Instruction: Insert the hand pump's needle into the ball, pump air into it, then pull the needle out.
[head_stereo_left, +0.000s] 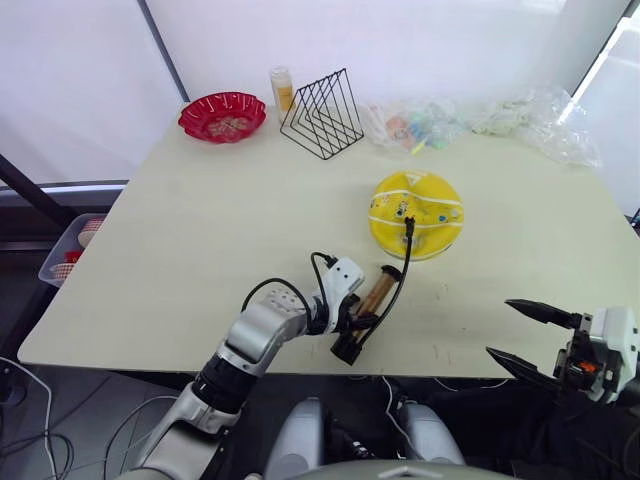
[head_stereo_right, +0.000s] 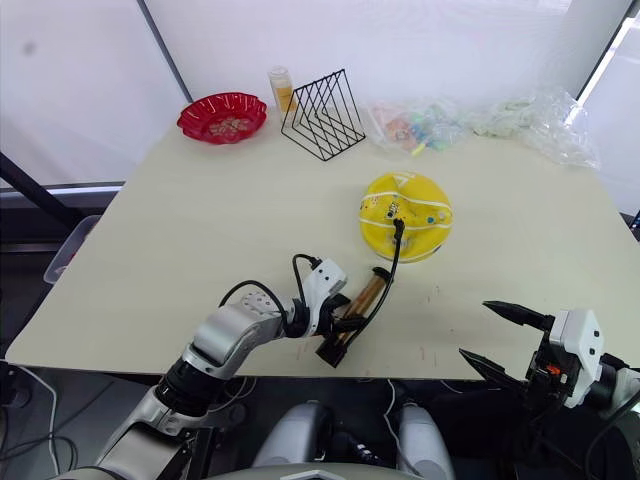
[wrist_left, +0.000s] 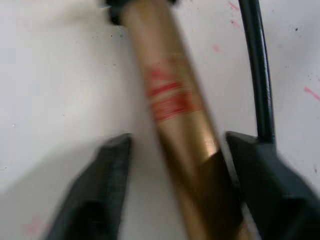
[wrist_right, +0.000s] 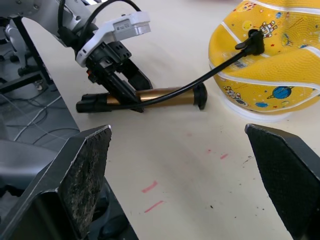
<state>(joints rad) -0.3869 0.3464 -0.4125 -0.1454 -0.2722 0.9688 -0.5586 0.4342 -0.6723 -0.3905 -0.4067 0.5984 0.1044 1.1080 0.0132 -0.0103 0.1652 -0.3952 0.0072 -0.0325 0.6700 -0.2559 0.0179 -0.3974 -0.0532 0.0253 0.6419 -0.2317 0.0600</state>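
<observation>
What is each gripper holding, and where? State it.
Left gripper straddles the gold-bronze metal hand pump at its cylinder, jaws open, not clamped. Right gripper holds nothing.

Honestly nothing here I can actually read. The hand pump (wrist_left: 172, 100) has some red lettering printed on its gold barrel, but it's way too blurry to make out. The ball (wrist_right: 270, 55) just has cartoon prints.
</observation>
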